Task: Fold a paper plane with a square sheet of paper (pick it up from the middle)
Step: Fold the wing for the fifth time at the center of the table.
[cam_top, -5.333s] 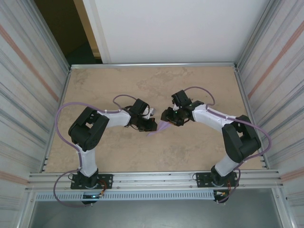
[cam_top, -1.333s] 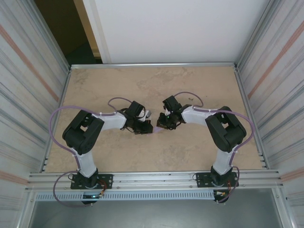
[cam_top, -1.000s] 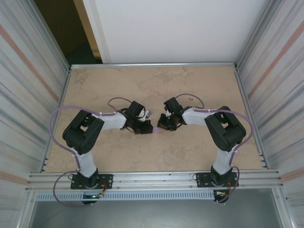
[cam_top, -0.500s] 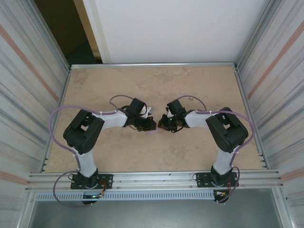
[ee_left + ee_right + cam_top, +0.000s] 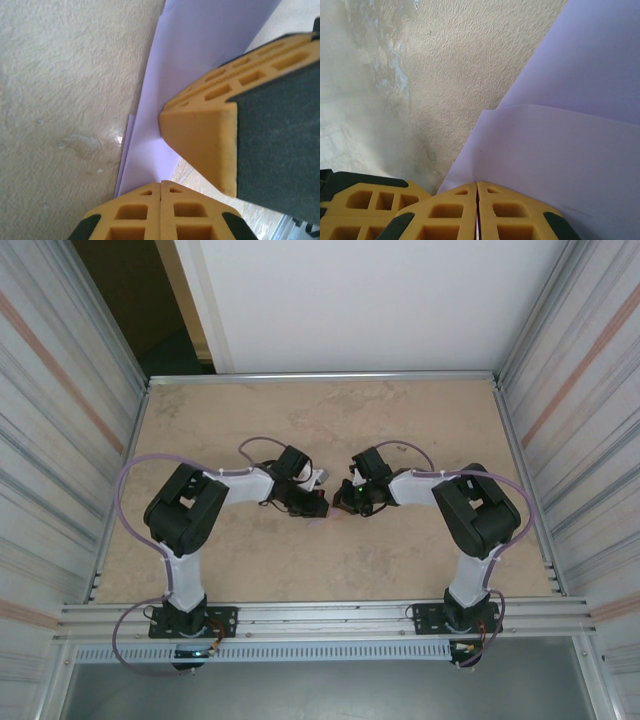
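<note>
Evidently the left pincer [image 5: 318,506] was shut tight on one edge of the square sheet of paper [image 5: 200,45], pinning it low over the surface [image 5: 400,420], probably so the crease could not slip. Between the two arms the lavender sheet lay partly folded at mid-surface, one layer lapped over another. The right pincer [image 5: 343,505], its fingers pressed together on the sheet's opposite corner, seemed placed to hold that flap taut against the left's hold.

Edges of the lavender paper [image 5: 570,160] beyond both wrist views (from above, a sliver of unclear shape)
</note>
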### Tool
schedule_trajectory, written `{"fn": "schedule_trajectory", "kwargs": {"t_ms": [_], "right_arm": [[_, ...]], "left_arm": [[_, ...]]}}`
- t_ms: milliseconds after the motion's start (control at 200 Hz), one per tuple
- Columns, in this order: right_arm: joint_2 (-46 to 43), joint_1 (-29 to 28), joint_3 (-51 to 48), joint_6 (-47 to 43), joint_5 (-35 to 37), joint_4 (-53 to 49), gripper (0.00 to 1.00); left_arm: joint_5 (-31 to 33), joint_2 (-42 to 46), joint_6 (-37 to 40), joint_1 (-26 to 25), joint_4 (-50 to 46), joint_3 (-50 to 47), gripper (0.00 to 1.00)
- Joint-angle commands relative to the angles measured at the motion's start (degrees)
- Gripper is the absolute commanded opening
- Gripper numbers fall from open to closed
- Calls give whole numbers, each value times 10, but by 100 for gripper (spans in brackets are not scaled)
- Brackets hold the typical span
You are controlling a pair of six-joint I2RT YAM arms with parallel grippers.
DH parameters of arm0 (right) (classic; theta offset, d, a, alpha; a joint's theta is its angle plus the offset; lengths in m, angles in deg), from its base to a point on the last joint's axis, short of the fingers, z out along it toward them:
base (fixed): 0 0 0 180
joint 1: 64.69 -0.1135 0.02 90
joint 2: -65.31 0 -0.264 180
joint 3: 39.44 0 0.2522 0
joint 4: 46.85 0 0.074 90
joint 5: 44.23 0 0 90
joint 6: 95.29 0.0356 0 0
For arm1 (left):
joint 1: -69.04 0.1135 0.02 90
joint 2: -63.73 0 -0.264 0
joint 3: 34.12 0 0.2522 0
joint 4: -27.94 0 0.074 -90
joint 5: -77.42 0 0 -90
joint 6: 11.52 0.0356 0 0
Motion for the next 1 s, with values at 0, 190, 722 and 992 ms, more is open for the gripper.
{"fn": "schedule_trajectory", "kwargs": {"t_ms": [0,190,722,992], "right_arm": [[67,12,-25,-12,96,-101,8],[81,17,-25,-16,95,-109,8],[86,19,-22,-18,95,-114,8],[85,16,-20,-16,94,-113,8]], "left_arm": [[0,-3,72,6,-95,7,3],[27,21,120,10,-158,13,2],[78,55,126,27,-215,-28,0],[87,89,112,29,-205,-45,0]]}}
